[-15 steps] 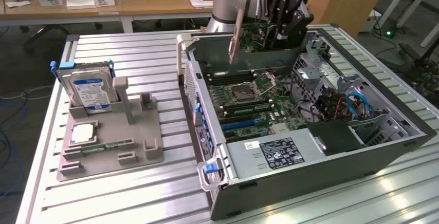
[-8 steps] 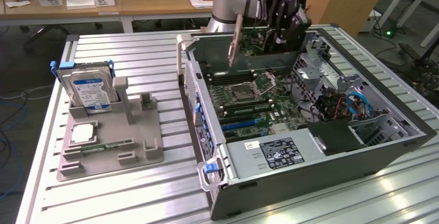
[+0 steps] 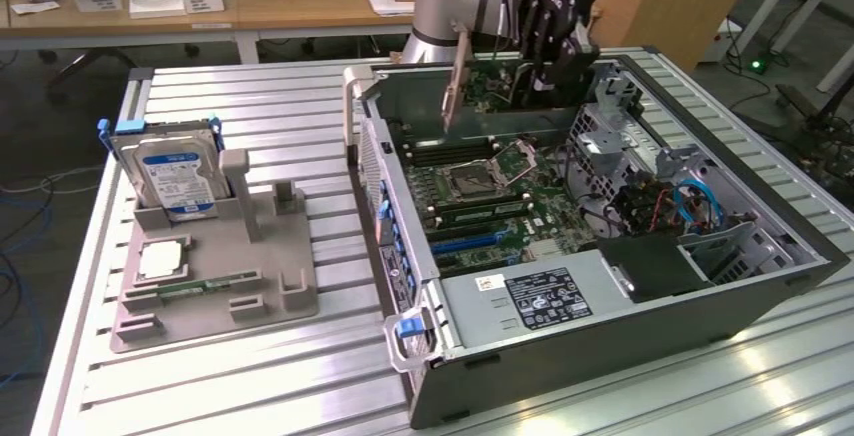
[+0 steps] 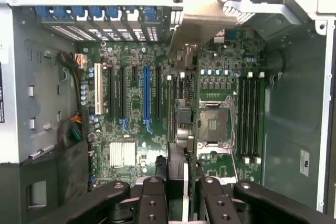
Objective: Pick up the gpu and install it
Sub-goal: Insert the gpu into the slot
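Note:
The gpu point(image 3: 491, 84) hangs on edge above the back of the open computer case point(image 3: 400, 256), its copper-tan bracket point(image 3: 458, 71) pointing down toward the case's rear wall. My gripper point(image 3: 550, 56) is shut on the card's top edge. In the wrist view the gpu point(image 4: 185, 124) runs edge-on away from my gripper point(image 4: 181, 184), with the bracket point(image 4: 202, 22) at the far end. It hovers over the motherboard point(image 4: 131, 124), between the blue slot point(image 4: 146, 93) and the processor socket point(image 4: 212, 124), apart from the board.
A grey parts holder point(image 3: 267, 301) on the slatted table carries a silver hard drive with blue label point(image 3: 174, 176), a processor chip point(image 3: 158, 259) and a green memory stick point(image 3: 207, 284). Power supply point(image 3: 534, 301) and cables point(image 3: 681, 206) crowd the case's near end.

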`<state>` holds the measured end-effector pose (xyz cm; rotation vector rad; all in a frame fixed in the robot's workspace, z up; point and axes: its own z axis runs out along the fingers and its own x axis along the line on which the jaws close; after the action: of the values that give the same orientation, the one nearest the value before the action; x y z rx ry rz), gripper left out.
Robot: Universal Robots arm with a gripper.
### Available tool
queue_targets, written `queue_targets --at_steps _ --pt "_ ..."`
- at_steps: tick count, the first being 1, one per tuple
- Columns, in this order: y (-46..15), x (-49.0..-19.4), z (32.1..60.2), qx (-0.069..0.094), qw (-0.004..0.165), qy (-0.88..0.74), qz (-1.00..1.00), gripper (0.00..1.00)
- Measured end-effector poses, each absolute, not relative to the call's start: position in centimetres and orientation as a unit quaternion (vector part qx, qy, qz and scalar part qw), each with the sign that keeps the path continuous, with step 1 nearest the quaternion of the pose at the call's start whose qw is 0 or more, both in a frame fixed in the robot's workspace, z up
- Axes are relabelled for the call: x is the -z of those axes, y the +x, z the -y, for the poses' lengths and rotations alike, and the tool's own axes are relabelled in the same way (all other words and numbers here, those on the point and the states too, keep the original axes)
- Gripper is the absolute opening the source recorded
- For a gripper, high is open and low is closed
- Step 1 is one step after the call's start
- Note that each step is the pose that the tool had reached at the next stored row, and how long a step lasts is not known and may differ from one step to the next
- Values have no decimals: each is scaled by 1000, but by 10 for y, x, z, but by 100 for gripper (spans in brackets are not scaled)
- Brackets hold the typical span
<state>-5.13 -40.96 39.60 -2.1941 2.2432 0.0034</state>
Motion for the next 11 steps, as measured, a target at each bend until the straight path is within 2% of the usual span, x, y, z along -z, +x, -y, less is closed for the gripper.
queue_targets --at_steps 5,11 --pt "-52 -392 409 12 15 -699 -715 28" --pt "-53 -382 411 12 15 -699 -715 28"
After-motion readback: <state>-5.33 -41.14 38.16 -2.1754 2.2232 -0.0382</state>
